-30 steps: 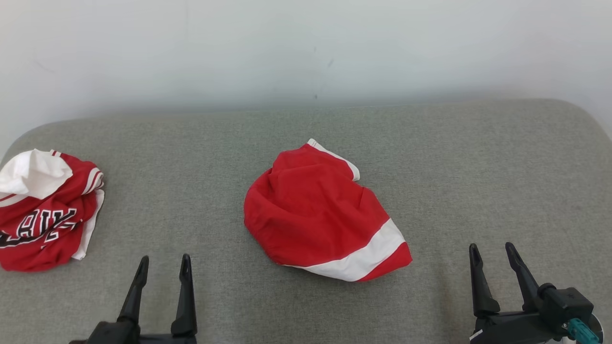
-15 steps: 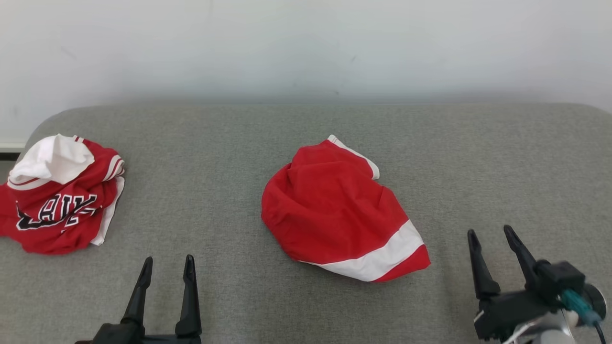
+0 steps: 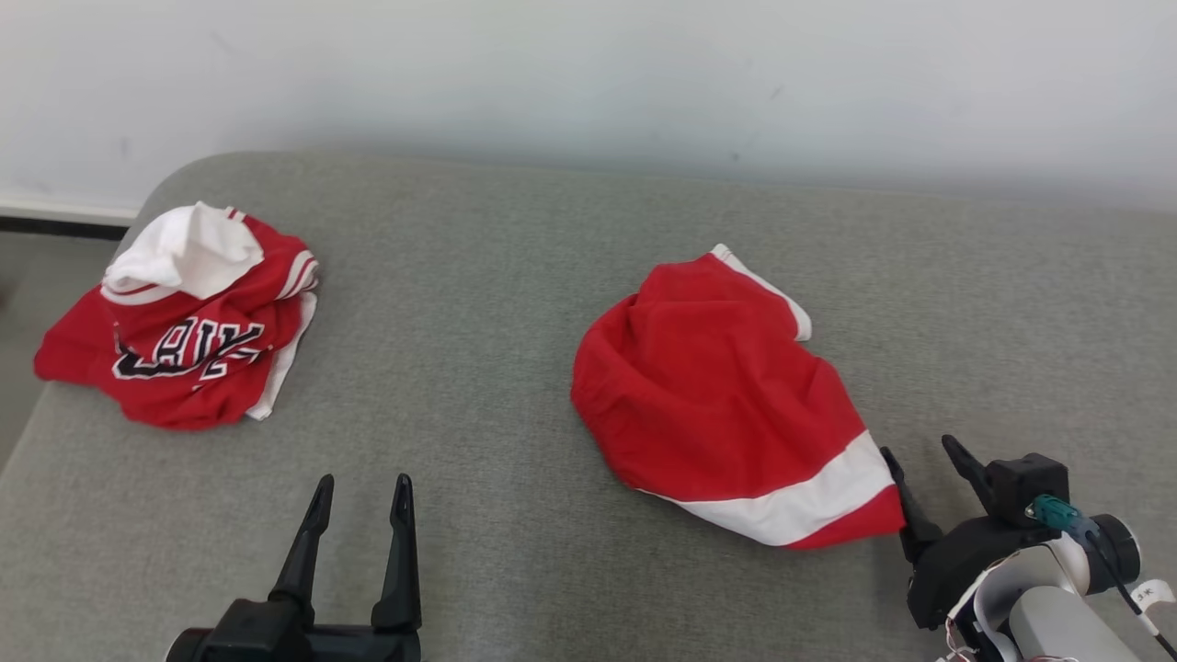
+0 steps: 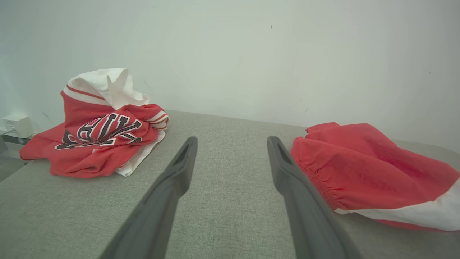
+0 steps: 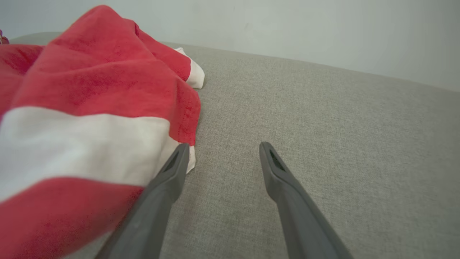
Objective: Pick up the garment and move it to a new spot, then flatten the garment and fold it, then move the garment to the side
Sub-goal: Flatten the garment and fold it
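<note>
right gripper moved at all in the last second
Yes: the right gripper came left, up to the corner of the shorts, which stayed put on the couch.

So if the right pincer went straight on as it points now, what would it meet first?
Probably bare grey cushion: the right pincer is open and aims past the red garment, whose white hem lies right by one fingertip. That finger may brush the hem; depth is unclear.
</note>
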Motion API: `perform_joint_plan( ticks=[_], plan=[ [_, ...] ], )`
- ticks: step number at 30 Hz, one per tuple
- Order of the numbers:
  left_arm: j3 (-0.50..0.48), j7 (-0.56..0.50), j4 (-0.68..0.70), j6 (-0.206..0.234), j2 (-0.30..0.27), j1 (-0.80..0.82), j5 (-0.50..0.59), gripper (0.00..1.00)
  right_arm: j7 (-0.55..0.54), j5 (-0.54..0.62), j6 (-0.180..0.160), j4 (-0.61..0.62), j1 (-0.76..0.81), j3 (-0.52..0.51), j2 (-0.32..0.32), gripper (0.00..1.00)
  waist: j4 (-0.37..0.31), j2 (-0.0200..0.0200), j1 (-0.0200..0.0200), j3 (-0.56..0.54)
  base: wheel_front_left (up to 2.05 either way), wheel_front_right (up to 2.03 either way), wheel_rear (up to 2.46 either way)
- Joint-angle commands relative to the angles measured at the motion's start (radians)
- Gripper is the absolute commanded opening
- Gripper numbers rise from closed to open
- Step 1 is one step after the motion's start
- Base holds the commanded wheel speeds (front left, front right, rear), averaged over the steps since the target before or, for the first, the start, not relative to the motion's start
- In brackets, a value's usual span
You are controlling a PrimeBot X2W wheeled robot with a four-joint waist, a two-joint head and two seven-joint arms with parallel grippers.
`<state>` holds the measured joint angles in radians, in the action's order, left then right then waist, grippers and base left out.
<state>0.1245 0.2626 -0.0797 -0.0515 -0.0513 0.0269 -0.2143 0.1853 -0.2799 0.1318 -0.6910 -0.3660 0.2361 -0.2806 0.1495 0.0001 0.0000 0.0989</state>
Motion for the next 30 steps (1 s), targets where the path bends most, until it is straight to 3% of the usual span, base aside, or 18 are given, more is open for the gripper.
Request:
perform_joint_plan(
  ticks=[1,11,12,13,22,30],
  plan=[
    [0.006,0.003,-0.003,0.003,0.001,0.020,-0.004,1.00,0.007,-0.017,-0.002,-0.038,-0.025,0.020,-0.005,1.00,0.042,-0.0001,0.0000,0.021,0.00,0.00,0.00],
    [0.022,0.003,-0.015,0.004,0.001,0.030,-0.011,1.00,0.022,-0.085,-0.002,-0.232,-0.111,0.129,0.028,1.00,0.087,-0.0001,0.0000,0.032,0.00,0.00,0.00],
    [0.022,0.003,-0.016,0.004,0.001,0.028,-0.012,1.00,0.018,-0.101,-0.002,-0.270,-0.118,0.148,0.037,0.45,0.089,-0.0001,0.0000,0.029,0.00,0.00,0.00],
    [0.021,0.003,-0.017,0.005,0.001,0.025,-0.012,1.00,0.019,-0.111,-0.002,-0.286,-0.120,0.156,0.041,0.00,0.089,-0.0001,0.0000,0.027,0.00,0.00,0.00],
    [0.003,0.003,-0.026,0.001,0.001,-0.011,-0.011,1.00,0.075,-0.141,-0.002,-0.281,-0.150,0.169,0.013,0.00,0.037,-0.0001,0.0000,-0.014,0.00,0.00,0.00],
    [-0.018,0.003,-0.026,-0.007,0.001,-0.024,-0.016,1.00,0.079,-0.134,-0.002,-0.073,-0.046,0.119,-0.068,0.00,-0.051,-0.0001,0.0000,-0.042,0.00,0.00,0.00]
  ],
)
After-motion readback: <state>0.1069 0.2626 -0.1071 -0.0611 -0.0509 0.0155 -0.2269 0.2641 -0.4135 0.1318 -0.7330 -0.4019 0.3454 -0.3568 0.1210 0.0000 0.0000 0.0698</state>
